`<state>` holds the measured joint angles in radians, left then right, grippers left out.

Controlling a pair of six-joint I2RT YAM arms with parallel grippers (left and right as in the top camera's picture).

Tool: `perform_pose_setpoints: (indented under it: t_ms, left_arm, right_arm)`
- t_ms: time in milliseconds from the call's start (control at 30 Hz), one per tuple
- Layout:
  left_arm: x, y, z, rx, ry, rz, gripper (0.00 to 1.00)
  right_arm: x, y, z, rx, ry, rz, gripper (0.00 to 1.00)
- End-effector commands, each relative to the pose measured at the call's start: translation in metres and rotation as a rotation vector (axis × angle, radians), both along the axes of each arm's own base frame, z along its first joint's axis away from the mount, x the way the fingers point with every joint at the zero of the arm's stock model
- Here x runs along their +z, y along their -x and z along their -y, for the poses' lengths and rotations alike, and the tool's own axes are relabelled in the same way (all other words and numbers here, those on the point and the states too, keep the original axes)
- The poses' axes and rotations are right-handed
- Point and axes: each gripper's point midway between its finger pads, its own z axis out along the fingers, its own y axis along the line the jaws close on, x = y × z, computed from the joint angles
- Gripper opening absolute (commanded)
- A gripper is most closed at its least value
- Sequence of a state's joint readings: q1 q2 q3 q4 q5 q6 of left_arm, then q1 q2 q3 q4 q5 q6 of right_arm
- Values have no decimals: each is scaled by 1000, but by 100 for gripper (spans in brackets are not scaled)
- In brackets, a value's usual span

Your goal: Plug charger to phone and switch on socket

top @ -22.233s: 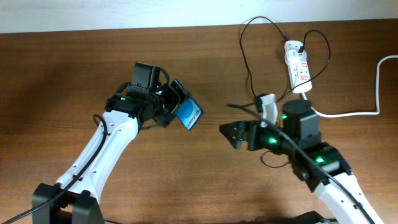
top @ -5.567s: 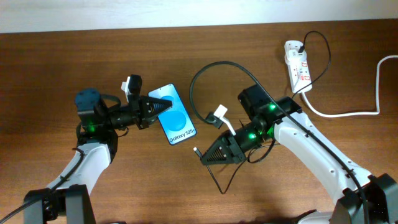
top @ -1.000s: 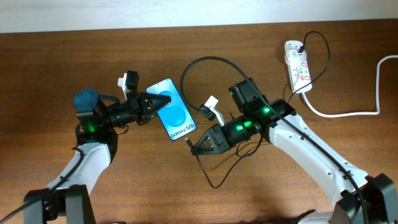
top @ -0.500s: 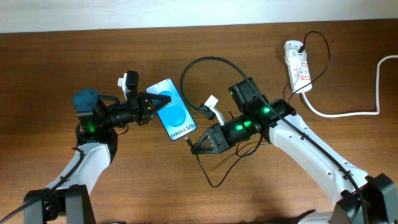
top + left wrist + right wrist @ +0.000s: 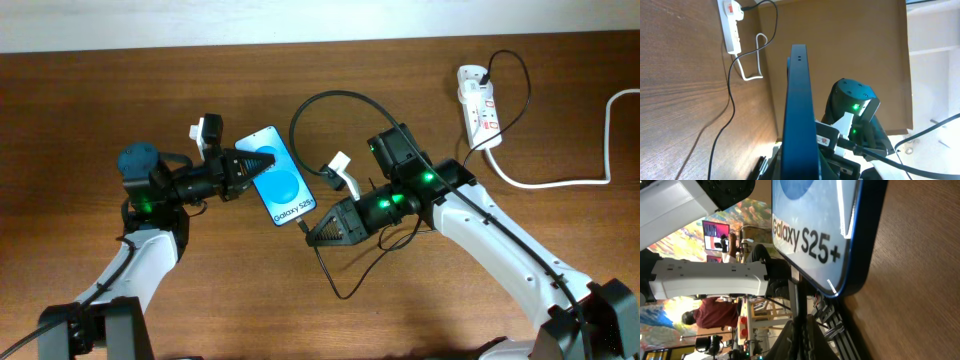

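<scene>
The phone (image 5: 280,183) is held screen-up above the table (image 5: 90,100). Its long axis slants from the end held by the left gripper (image 5: 252,163) down to the end that carries the "Galaxy S25+" text. Its underside is well clear of the wood.

The left gripper's fingers are clamped on the phone's far, text-free end. The left wrist view shows the phone's edge (image 5: 796,115) running straight out from between them.

The charger (image 5: 335,94) cable hangs in a loop below the right gripper, and its plug end comes back to the text end of the phone. There the right gripper (image 5: 312,238) is closed on the cable close to the plug tip. It sits just beside the phone's text-end corner, pointing across the phone's long axis, and is the nearer arm to that short edge.

In the right wrist view the text-end corner (image 5: 850,275) fills the frame just ahead of the fingertips (image 5: 796,325). Whether the tip has entered the port is hidden.

The socket (image 5: 478,104) sits well apart from the phone, past the right arm.
</scene>
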<state>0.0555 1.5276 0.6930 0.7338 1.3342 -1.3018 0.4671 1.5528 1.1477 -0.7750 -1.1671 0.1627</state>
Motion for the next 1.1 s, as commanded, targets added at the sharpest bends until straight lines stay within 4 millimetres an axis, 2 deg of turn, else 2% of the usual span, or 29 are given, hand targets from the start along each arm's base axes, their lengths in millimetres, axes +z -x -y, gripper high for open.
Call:
perform_pose_setpoints:
  t_ms: [0,100,600,800,1067]
  left_arm:
    - [12,1,-1,-8,-6,56,0]
    - [12,1,-1,-8,-6,56,0]
    - [13,5,0,-34,-4,58,0]
    - [13,11,2,-72,-12,101,0]
    - [13,13,2,-80,-15,117,0]
  right_arm:
    - [2,-3,0,-14,6,14,4]
    - [-7,-9,3,-61,75,-1,4]
    - [-5,-12,1,-60,58,20,4]
    - [12,-12,-6,-20,-45,43,4]
    - [13,-15,-7,-31,-45,53,4]
